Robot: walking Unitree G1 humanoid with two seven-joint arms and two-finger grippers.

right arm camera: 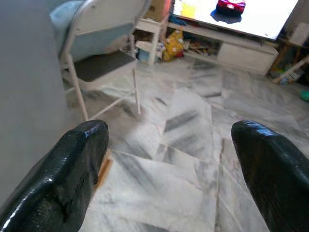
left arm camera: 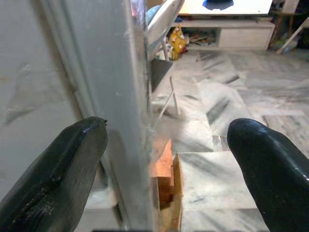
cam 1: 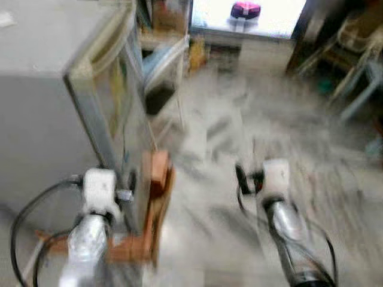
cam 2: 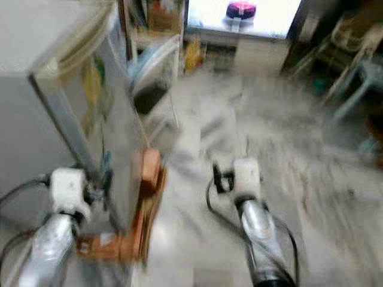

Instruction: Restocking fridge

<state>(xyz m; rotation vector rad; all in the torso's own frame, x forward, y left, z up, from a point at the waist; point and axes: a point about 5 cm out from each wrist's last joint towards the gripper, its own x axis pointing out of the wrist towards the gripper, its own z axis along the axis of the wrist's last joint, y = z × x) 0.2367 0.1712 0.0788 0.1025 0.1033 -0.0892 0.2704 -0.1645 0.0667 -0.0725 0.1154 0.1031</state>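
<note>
Head views, both blurred: a grey fridge point(cam 1: 42, 119) stands at the robot's left, its door point(cam 1: 116, 113) shut and seen at a slant. The left hand point(cam 1: 122, 194) sits right at that door edge; the right hand point(cam 1: 242, 179) hangs over bare marble floor point(cam 1: 311, 155), well apart from the fridge. A wooden stand point(cam 1: 157, 197) sits under the fridge's near corner. No goods to stock can be made out.

Left wrist view: the left hand's two fingers point(left arm camera: 58, 169) are spread wide, one either side of the door edge point(left arm camera: 137, 121), gripping nothing yet. Risk: closing off-centre could let the thin edge slip out, or swing the door into the folding chair point(left arm camera: 161, 72) just beyond it.

Right wrist view: the right hand is wide open and empty. Open floor lies ahead; the chair point(right arm camera: 104, 58) and a low TV cabinet point(right arm camera: 241, 48) bound it. The blur suggests walking, so clipping the wooden stand is possible.
</note>
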